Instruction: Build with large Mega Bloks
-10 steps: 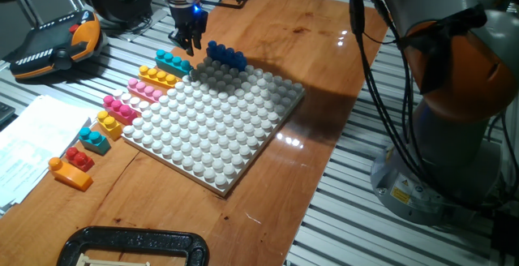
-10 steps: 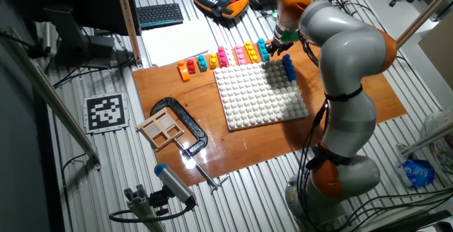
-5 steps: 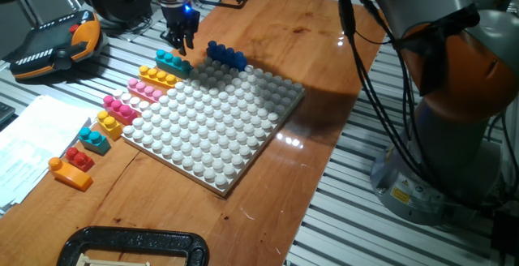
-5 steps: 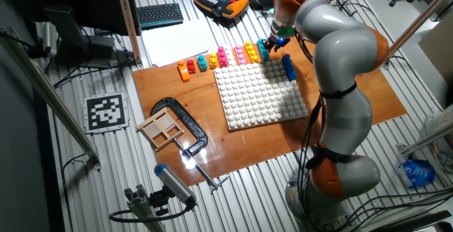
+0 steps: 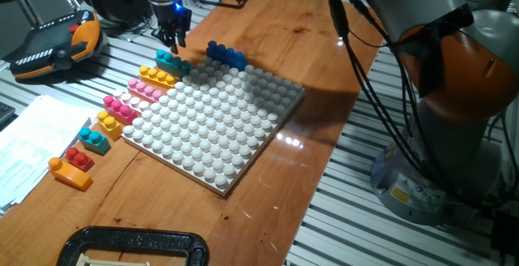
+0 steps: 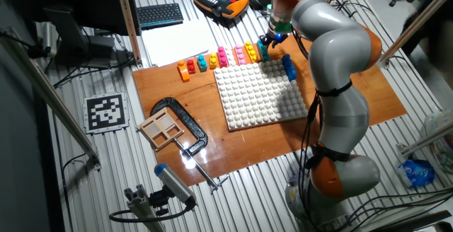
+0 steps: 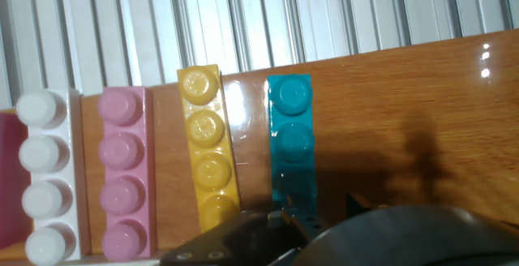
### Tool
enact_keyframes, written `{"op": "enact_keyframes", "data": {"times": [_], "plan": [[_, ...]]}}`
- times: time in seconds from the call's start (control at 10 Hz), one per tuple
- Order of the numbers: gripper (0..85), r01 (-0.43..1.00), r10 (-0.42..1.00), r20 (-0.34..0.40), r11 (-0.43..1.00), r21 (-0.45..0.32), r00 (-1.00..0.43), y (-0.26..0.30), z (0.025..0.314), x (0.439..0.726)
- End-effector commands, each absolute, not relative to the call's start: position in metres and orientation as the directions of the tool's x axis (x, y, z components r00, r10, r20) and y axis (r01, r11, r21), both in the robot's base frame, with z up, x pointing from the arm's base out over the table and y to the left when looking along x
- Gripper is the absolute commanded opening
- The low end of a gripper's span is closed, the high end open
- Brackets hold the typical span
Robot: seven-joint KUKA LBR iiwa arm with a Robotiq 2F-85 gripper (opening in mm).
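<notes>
My gripper point(image 5: 173, 40) hangs just above the far end of a teal brick point(image 5: 173, 62), fingers slightly apart and empty. In the other fixed view the gripper point(image 6: 267, 41) is over the same teal brick point(image 6: 262, 50). A blue brick point(image 5: 225, 55) sits on the far corner of the white baseplate point(image 5: 219, 128). Beside the plate lie a yellow brick point(image 5: 158, 76), a pink brick point(image 5: 146, 90) and several more bricks. The hand view shows the teal brick point(image 7: 292, 136), yellow brick point(image 7: 207, 144), pink brick point(image 7: 123, 169) and a white brick point(image 7: 45, 177); dark fingers point(image 7: 243, 225) cover the teal brick's near end.
A teach pendant point(image 5: 57, 43) and papers point(image 5: 32, 136) lie left of the brick row. A black clamp point(image 5: 134, 246) sits at the board's front edge, with a small wooden tray point(image 6: 163, 128) by it. The robot base point(image 5: 438, 136) stands to the right.
My gripper has moved left, away from the blue brick and over the teal brick. The bricks have not moved.
</notes>
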State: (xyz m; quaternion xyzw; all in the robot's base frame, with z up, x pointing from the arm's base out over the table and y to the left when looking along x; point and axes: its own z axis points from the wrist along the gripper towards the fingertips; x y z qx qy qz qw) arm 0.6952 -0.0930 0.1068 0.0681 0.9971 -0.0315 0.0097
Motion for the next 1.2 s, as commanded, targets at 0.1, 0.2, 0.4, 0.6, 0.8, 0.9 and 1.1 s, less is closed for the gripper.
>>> {"op": "enact_keyframes", "data": {"times": [0.1, 0.2, 0.4, 0.6, 0.8, 0.9, 1.1], "plan": [[34.0, 0.142, 0.140, -0.027, 0.988, -0.053, -0.990, -0.091, 0.103, 0.700], [34.0, 0.151, 0.149, -0.030, 0.987, -0.053, -0.988, -0.089, 0.100, 0.702], [51.0, 0.161, 0.160, -0.036, 0.986, -0.047, -0.986, -0.087, 0.097, 0.708], [51.0, 0.163, 0.161, -0.036, 0.986, -0.039, -0.986, -0.090, 0.093, 0.715], [51.0, 0.164, 0.163, -0.039, 0.986, -0.032, -0.986, -0.089, 0.088, 0.717], [51.0, 0.163, 0.162, -0.036, 0.986, -0.030, -0.986, -0.089, 0.085, 0.719], [51.0, 0.160, 0.159, -0.035, 0.987, -0.022, -0.987, -0.089, 0.078, 0.722]]}}
